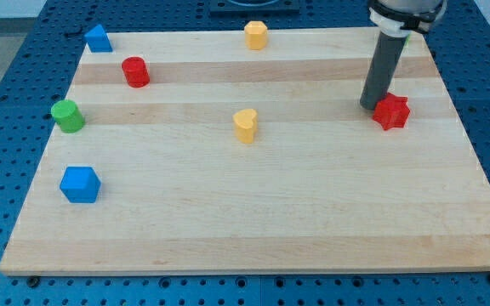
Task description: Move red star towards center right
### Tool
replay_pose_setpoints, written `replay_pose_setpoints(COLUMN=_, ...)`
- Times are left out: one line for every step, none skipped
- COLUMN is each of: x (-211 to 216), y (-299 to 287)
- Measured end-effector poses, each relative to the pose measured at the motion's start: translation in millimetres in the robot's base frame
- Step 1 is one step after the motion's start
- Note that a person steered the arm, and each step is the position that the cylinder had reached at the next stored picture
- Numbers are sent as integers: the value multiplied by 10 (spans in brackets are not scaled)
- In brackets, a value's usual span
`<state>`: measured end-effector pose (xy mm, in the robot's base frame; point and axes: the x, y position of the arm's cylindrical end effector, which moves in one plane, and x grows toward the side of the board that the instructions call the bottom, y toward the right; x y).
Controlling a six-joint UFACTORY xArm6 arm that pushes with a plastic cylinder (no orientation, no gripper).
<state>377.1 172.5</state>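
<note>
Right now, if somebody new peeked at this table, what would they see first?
Probably the dark rod coming down at the view's upper right, with my tip right beside the red star, on its left side. Next, the yellow heart alone near the middle of the wooden board. Then the big blue cube at the view's lower left.

On the surface (313,212), my tip (369,105) stands just left of the red star (391,111), perhaps touching it, at the right. The yellow heart (245,125) sits mid-surface, the yellow block (255,35) far centre. Down the left, far to near: blue wedge (99,38), red cylinder (135,71), green cylinder (67,116), blue cube (80,184).
</note>
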Motion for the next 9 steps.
replay_pose_setpoints(x=65, y=-91)
replay_pose_setpoints(x=218, y=-276)
replay_pose_setpoints(x=350, y=-305)
replay_pose_setpoints(x=350, y=-241)
replay_pose_setpoints(x=269, y=-150)
replay_pose_setpoints(x=183, y=-12)
replay_pose_setpoints(x=191, y=218)
replay_pose_setpoints(x=191, y=411)
replay_pose_setpoints(x=191, y=533)
